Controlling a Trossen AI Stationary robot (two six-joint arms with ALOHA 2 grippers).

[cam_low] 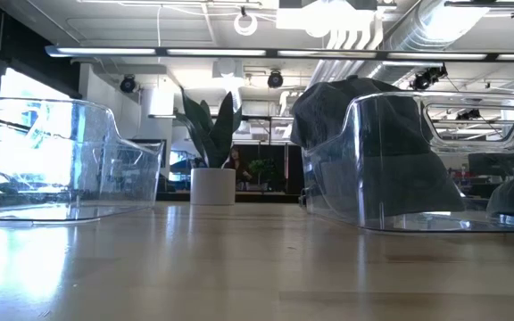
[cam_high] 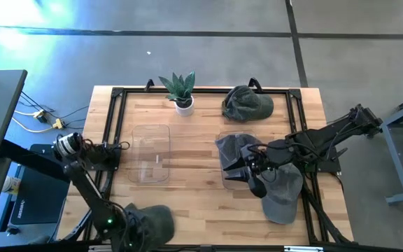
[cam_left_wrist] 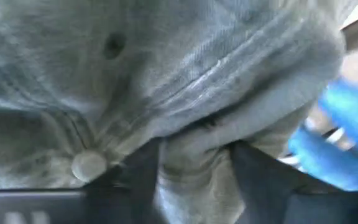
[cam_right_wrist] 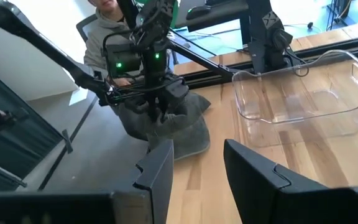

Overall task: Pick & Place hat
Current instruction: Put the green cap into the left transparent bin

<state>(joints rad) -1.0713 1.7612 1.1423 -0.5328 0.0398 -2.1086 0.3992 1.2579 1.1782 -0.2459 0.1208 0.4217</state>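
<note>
Several grey-green caps show. My left gripper (cam_high: 126, 222) (cam_right_wrist: 157, 102) is at the table's near left corner, closing on one cap (cam_high: 156, 222) (cam_right_wrist: 166, 127). A second cap (cam_high: 233, 148) (cam_low: 364, 134) lies in the right clear tray (cam_low: 435, 187). A third (cam_high: 248, 103) rests on the table at the far edge, and a fourth (cam_high: 283, 194) lies near the right edge. My right gripper (cam_high: 238, 170) (cam_right_wrist: 194, 165) hovers partly open over the right tray and points toward the table's left. My left gripper is closing on a bunched fold of the cap's crown (cam_left_wrist: 191, 152) between its two fingers (cam_left_wrist: 138, 174), close to the top button (cam_left_wrist: 89, 165). It comes from above, pointing down. The cap lies below the fingers, and its lower edge (cam_right_wrist: 182, 148) sits at the table's corner.
An empty clear tray (cam_high: 151, 154) (cam_right_wrist: 303, 93) lies left of centre. A potted plant (cam_high: 180, 91) (cam_low: 211, 152) stands at the far edge. A black frame rail (cam_high: 110, 140) runs around the table. A person in a grey hoodie (cam_right_wrist: 101, 43) sits beyond the near left corner.
</note>
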